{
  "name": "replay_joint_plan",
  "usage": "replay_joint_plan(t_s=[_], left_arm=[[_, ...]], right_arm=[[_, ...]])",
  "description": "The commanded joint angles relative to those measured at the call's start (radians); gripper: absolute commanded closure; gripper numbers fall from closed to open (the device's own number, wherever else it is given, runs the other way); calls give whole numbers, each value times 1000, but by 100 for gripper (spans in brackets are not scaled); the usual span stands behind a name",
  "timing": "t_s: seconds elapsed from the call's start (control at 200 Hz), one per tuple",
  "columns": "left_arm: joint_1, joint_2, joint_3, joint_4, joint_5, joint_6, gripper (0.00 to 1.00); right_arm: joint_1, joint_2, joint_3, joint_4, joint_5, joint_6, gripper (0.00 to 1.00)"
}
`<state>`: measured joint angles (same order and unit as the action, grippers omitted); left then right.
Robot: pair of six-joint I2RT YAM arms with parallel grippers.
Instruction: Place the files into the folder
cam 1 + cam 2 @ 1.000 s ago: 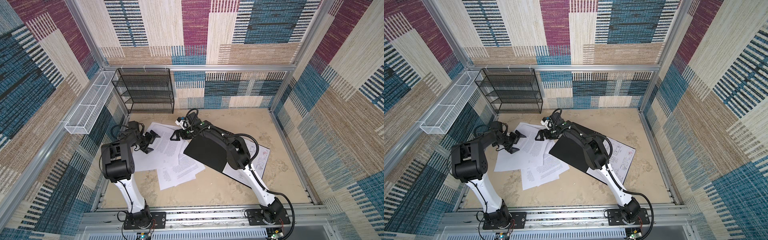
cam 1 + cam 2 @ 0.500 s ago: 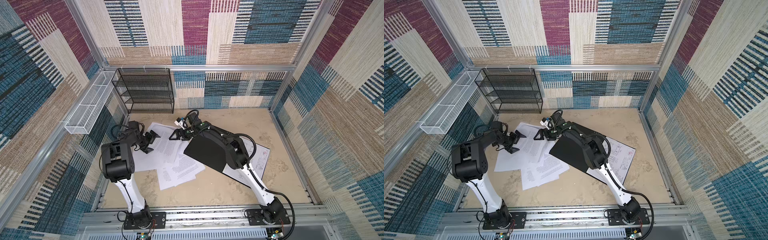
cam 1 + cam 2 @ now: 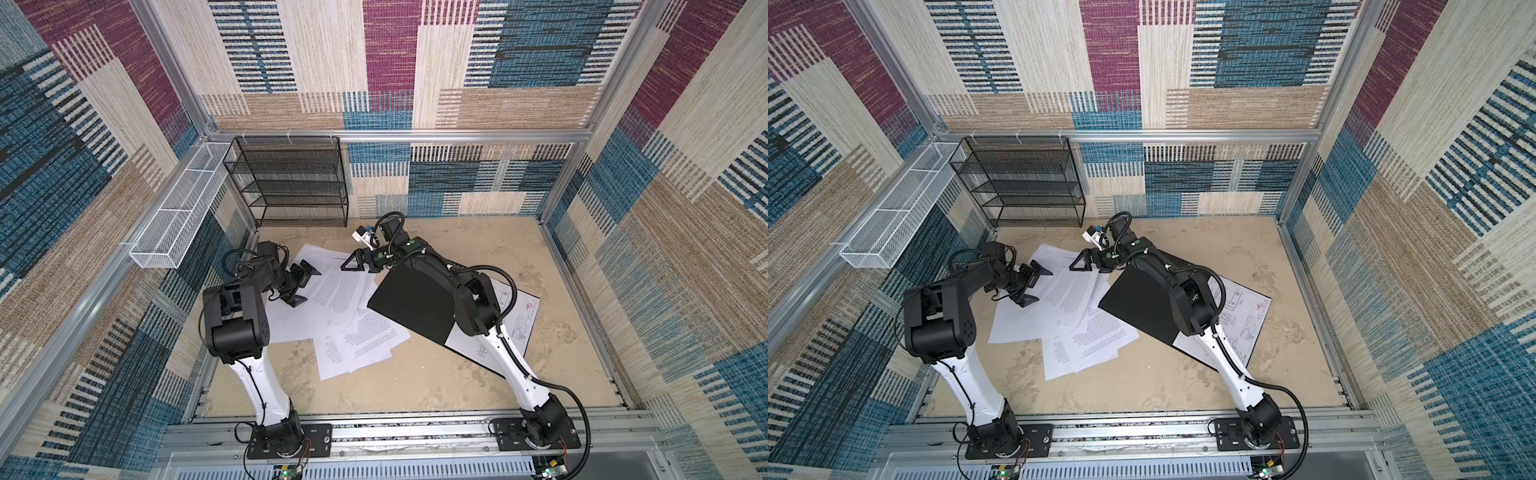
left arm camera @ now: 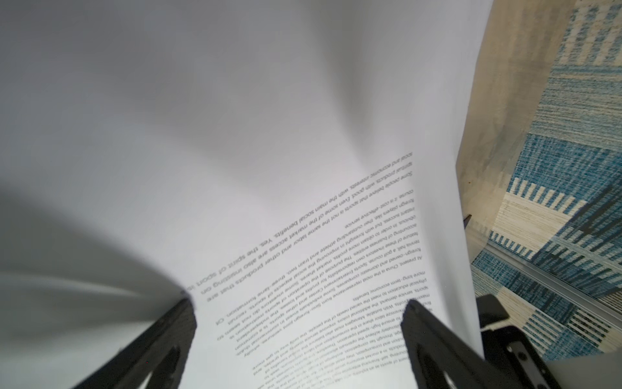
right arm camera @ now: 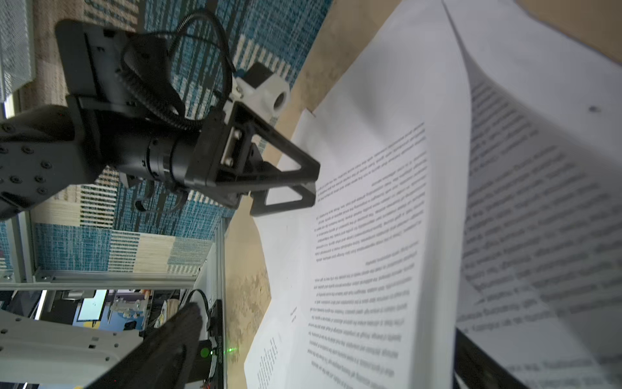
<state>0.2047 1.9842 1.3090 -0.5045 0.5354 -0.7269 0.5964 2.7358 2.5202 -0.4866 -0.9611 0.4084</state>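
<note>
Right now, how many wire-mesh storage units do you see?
2: black mesh shelf rack against the back wall; white mesh basket along the left wall. None seems hidden.

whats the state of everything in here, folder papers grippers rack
folder: open, black inside up
drawing sheet: lying on the folder's right half
text sheets: loose, overlapping, left of the folder, not in it
left gripper: jaws open, over the text sheets
right gripper: jaws open, holding nothing
rack: shelves bare
</note>
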Motion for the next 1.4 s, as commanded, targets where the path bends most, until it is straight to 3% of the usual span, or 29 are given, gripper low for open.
replay_joint_plan(t_s=[0.0, 0.185, 0.381, 0.476, 0.806, 0.886, 1.062, 1.202, 1.392], left_arm=[[-1, 33, -14, -48, -141, 49, 2], [-1, 37, -13, -48, -142, 50, 2], [-1, 39, -13, -49, -138, 49, 2], [-1, 39, -9, -52, -138, 49, 2], [1, 45, -9, -49, -136, 44, 2], [1, 45, -10, -47, -134, 43, 2], [0, 27, -7, -41, -114, 43, 2], [-1, -1, 6, -39, -61, 44, 1], [-42, -127, 58, -39, 92, 72, 0]], right_arm=[[-3, 34, 41, -15, -8, 31, 3], [-13, -17, -64, 31, 24, 39, 10], [-22, 33, 10, 8, 18, 58, 22], [-23, 35, 1, 10, 29, 60, 32], [-23, 37, -11, -30, 62, 39, 54], [-22, 38, -14, -39, 76, 35, 65], [-23, 41, -18, -40, 84, 41, 78], [-23, 35, -18, -29, 82, 51, 100], [-32, -46, -17, 0, 66, 70, 100]])
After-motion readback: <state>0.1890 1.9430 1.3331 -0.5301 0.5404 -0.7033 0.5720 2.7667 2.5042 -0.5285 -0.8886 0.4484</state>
